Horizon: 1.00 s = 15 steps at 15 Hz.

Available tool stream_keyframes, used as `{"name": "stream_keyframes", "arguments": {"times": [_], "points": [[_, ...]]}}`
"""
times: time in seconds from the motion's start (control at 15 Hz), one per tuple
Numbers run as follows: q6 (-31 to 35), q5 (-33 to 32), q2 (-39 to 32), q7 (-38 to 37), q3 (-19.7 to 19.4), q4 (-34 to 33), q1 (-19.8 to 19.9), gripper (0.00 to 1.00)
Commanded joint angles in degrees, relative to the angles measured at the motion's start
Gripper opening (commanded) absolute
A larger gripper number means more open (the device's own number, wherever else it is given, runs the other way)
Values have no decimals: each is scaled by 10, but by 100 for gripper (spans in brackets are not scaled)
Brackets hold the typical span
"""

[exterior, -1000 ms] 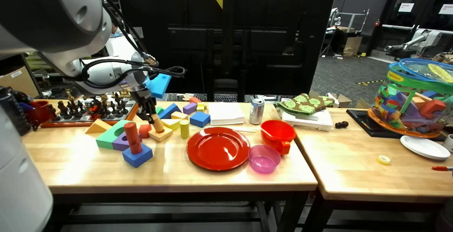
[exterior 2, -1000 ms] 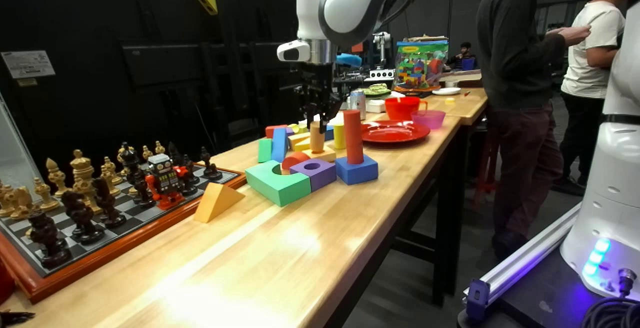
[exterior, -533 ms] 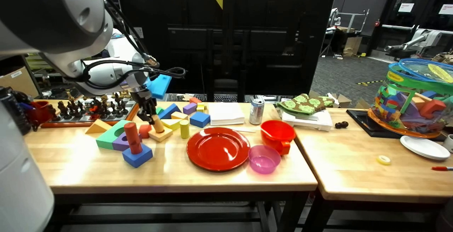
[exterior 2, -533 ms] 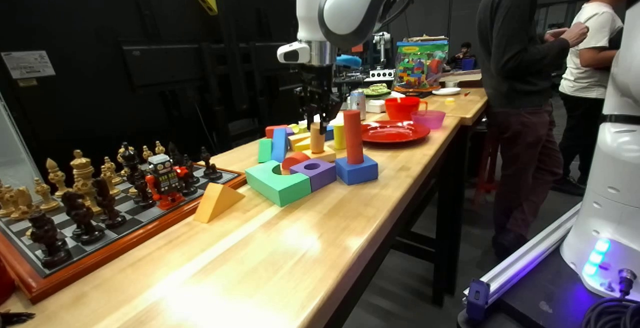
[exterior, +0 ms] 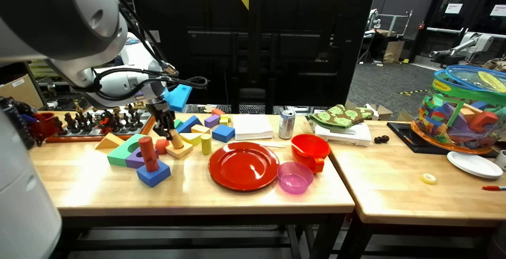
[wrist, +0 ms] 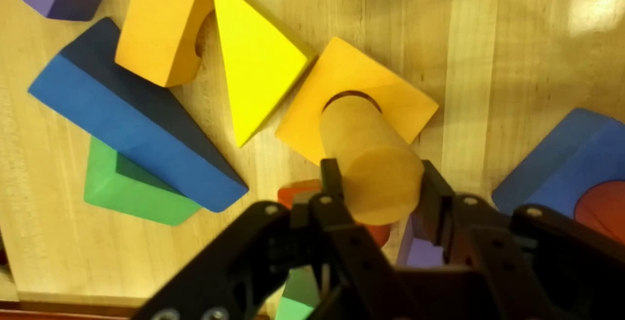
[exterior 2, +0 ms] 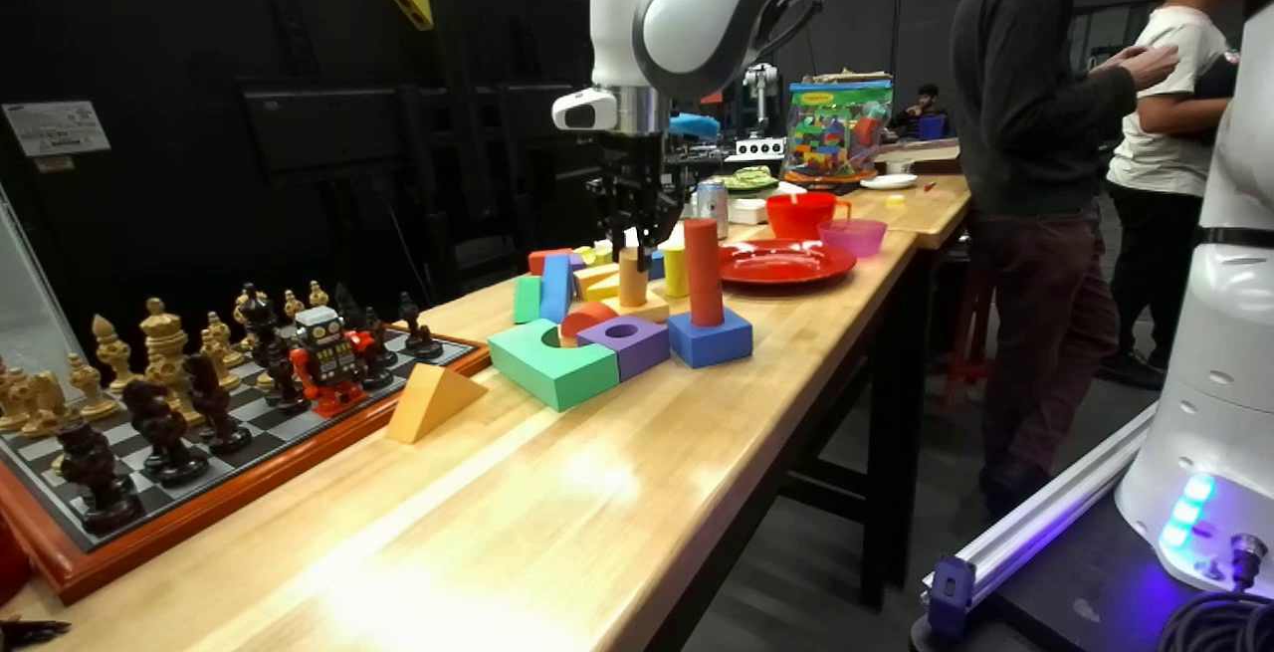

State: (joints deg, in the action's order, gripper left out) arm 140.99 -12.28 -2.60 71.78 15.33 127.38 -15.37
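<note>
gripping the orange cylinder (wrist: 371, 156) near its top with my gripper (wrist: 380, 176), fingers (wrist: 333, 181) pressed to either flank, i have its lower end at the hole of the holed orange block (wrist: 390, 97). a dark crescent of gap shows along one side of that hole; how deep the end goes i cannot tell. if it sits shallow or askew, letting go could make it topple. if it is wedged, lifting might drag the block up, and pressing down off-line might tip or slide it, since nothing seems to pin it to the table (exterior: 178, 196). the yellow triangular block (wrist: 259, 61), against or just beside one edge, would probably be shoved too. holding so high, i could also have the cylinder swivel between my fingers should its base catch.

crowding is my other worry: in the wrist view the red block (exterior 2: 587, 319) lies partly hidden beneath me, with the purple block (exterior 2: 647, 343) near it, and spreading my fingers too low could knock either. the red cylinder (exterior 2: 703, 274) stands upright at the blue block (exterior 2: 712, 341), and a careless sideways swing of mine could send it over.
</note>
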Motion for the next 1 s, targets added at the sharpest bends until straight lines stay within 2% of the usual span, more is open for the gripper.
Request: {"name": "stream_keyframes", "arguments": {"times": [0.0, 0.93], "points": [[-4, 13, -2, 16, 2, -4, 4, 15], [-28, 49, -33, 34, 0, -34, 14, 15]]}}
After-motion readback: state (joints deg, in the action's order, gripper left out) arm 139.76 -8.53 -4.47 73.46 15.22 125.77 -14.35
